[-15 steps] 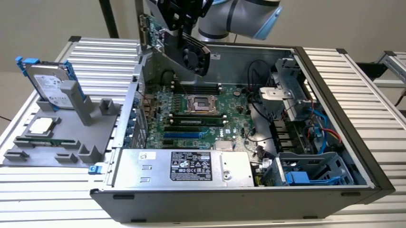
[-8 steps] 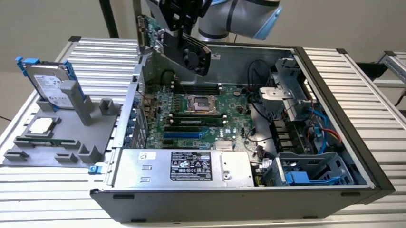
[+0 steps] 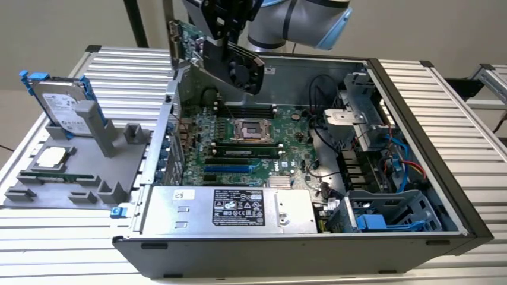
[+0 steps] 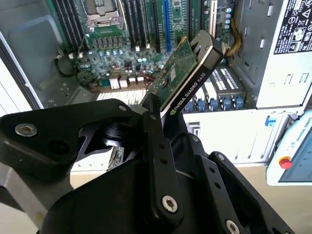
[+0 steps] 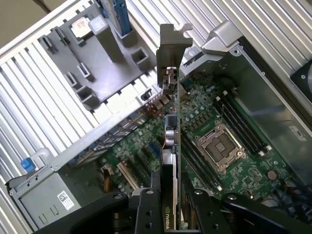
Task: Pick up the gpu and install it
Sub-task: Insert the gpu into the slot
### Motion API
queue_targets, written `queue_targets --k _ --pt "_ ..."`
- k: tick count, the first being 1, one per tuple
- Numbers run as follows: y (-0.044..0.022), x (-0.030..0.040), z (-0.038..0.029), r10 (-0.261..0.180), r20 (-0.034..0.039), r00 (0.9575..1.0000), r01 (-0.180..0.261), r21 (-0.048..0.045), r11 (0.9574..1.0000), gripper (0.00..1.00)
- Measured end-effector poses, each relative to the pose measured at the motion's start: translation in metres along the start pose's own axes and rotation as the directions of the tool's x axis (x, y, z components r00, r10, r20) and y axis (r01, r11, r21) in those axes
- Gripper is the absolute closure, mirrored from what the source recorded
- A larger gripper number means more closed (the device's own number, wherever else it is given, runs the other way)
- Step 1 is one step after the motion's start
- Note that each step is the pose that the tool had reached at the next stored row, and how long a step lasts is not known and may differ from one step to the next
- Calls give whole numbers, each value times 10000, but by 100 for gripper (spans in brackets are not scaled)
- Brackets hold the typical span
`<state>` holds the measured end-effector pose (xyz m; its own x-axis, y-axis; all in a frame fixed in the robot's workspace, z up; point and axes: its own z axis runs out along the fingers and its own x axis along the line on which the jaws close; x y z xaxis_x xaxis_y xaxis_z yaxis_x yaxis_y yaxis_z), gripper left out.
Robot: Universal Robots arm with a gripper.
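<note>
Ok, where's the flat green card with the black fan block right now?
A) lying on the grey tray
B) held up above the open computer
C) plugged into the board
B: the hand grips the flat green circuit card with its black cooler, raised above the open dark metal computer case.

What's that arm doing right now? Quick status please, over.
Tool shut on gpu. Gpu aloft, tilted, above motherboard, not in a slot. Nothing seen between card and board.
</note>
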<state>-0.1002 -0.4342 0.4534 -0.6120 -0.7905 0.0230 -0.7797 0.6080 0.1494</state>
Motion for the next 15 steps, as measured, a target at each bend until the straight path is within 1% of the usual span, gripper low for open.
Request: queue_targets --k 5,6,15 --pt "-8 -6 -1 -253 -37 9997 253 5 9997 100" --pt "-15 -12 -3 -346 -53 9994 346 7 9994 100" --pt "-81 -64 -14 -760 -115 9970 760 13 9971 100"
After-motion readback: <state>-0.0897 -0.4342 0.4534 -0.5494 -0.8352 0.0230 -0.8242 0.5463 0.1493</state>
